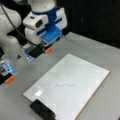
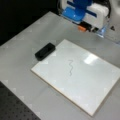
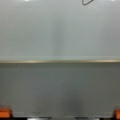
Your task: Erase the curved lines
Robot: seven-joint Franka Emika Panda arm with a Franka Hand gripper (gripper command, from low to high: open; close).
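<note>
Erasing has not begun, judging by how things lie: the thin dark grey wavy curve lines (image 1: 64, 85) sit whole and unsmudged near the middle of the flat white rectangular board (image 1: 82, 72), seen in both front views, and only their tip shows at the top edge of the wrist view (image 3: 86, 2). The black block eraser (image 2: 45, 51) lies untouched on the grey table (image 2: 22, 47), just beside the board's corner at a front view's left, well apart from the squiggle. So the whole job is left to do.

The white and blue robot hand with orange fingertips (image 1: 41, 51) hovers over bare table beyond the board's far edge, near a front view's top, close to neither the eraser nor the marks. It holds nothing. In the wrist view its two orange fingertips (image 3: 5, 113) stand at the opposite bottom corners, wide apart, so I judge it released and empty, with the board's tan edge running across the middle of that view.

No container of any kind shows in these views; nothing is stored in or on anything but the table and the board
</note>
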